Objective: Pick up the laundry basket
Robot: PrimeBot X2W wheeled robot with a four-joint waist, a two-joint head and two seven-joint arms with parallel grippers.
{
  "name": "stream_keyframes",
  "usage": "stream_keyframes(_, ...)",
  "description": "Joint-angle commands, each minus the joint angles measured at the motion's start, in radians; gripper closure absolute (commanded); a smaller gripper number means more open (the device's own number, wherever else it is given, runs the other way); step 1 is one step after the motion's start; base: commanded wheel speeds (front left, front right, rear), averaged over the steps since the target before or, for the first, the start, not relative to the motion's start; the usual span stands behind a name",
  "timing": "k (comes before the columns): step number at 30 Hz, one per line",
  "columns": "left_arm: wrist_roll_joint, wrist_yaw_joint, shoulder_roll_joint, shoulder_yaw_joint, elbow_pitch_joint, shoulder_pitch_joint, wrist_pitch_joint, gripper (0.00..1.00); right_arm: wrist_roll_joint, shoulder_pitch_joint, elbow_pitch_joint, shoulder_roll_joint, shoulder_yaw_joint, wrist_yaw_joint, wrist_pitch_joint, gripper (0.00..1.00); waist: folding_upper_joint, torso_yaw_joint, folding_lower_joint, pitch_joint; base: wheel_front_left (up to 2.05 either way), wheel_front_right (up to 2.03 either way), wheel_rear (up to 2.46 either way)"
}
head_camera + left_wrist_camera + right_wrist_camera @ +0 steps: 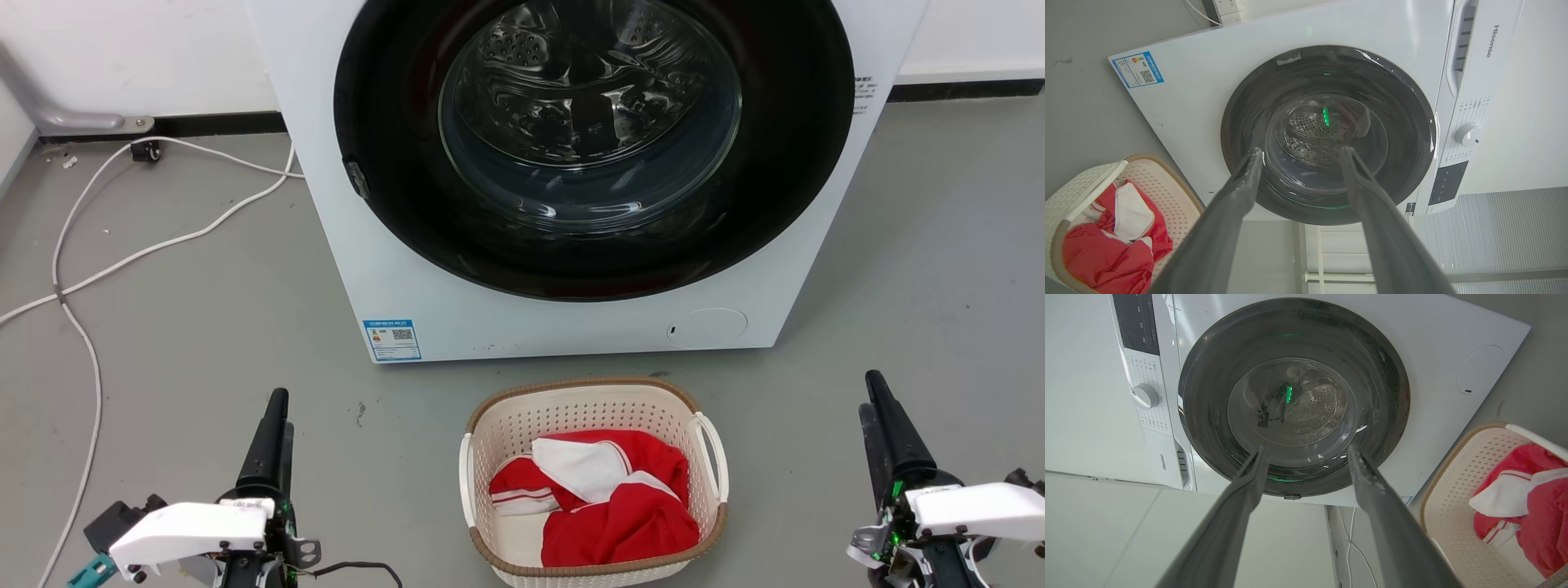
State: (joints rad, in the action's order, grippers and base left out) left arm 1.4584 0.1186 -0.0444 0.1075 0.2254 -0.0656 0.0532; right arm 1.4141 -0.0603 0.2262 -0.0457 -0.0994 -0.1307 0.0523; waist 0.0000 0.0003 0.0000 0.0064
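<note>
The laundry basket (571, 408) stands on the grey floor just in front of the washer, cream and perforated with a brown rim and white side handles. Red and white clothing (629, 514) lies inside it. My left gripper (276, 408) is low on the left, well apart from the basket, fingers pointing toward the washer. Equally far off on the other side is my right gripper (883, 400). The left wrist view shows the left gripper (1301, 152) open and empty, the basket (1167, 183) off to its side. In the right wrist view the right gripper (1307, 448) is open and empty beside the basket (1470, 465).
A white front-loading washer (408, 269) with a dark round door, closed, rises right behind the basket. White cables (122, 261) trail across the floor at the left toward the wall. Bare grey floor lies between each gripper and the basket.
</note>
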Motion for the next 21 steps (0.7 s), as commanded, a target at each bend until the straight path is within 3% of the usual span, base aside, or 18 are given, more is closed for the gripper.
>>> stream_keyframes(1, -0.038, -0.004, -0.004, 0.000, -0.031, -0.014, -0.011, 0.00, -0.045, -0.007, -0.031, -0.002, 0.005, 0.000, -0.010, 0.00, 0.0000, 0.000, 0.0000, 0.000, 0.00, 0.00, 0.00)
stream_keyframes(21, -0.427, -0.088, -0.005, -0.069, -0.116, 0.009, -0.094, 0.00, -0.492, 0.026, -0.134, -0.003, 0.047, 0.000, -0.092, 0.00, 0.0000, 0.002, 0.0000, 0.005, 0.00, 0.00, 0.00)
